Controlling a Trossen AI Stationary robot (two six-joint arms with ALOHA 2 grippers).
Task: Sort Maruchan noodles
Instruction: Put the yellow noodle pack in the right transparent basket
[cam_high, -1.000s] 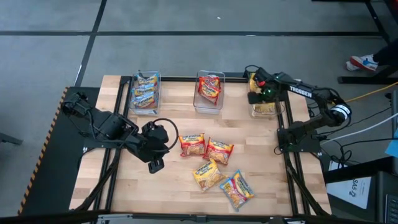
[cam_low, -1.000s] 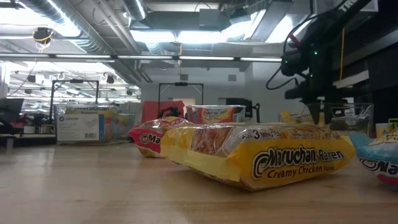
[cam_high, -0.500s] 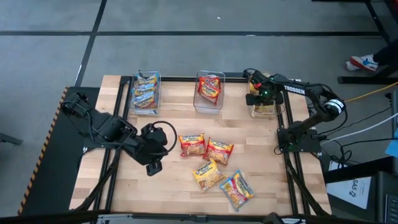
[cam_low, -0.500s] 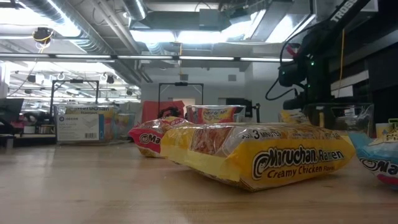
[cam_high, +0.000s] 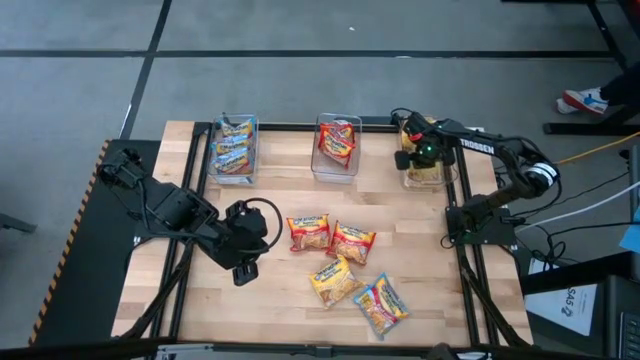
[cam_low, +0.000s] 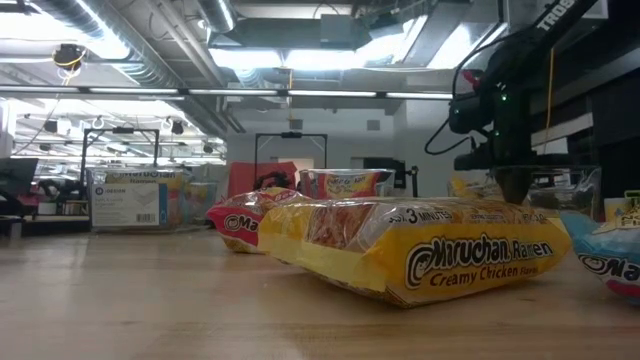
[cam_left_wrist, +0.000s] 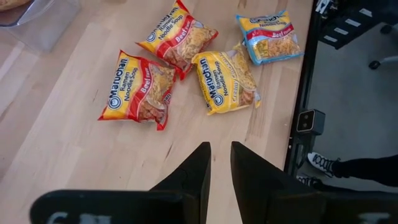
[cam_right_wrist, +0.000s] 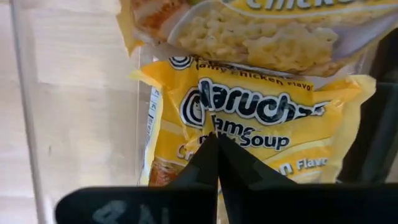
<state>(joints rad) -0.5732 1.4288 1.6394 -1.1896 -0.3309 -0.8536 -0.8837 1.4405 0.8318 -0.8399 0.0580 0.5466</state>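
While the right gripper (cam_high: 407, 158) hung over the right-hand clear bin (cam_high: 446, 180) at the table's far edge, its fingers were pressed together on one of the yellow chicken-flavour Maruchan packets (cam_right_wrist: 249, 118) lying inside that bin. Well away, the left gripper (cam_left_wrist: 219, 163) hovered over bare wood with its fingers a narrow slit apart, holding nothing; ahead of it lay two red beef packets (cam_left_wrist: 140, 88), a yellow creamy chicken packet (cam_left_wrist: 226, 81) and a blue packet (cam_left_wrist: 268, 36).
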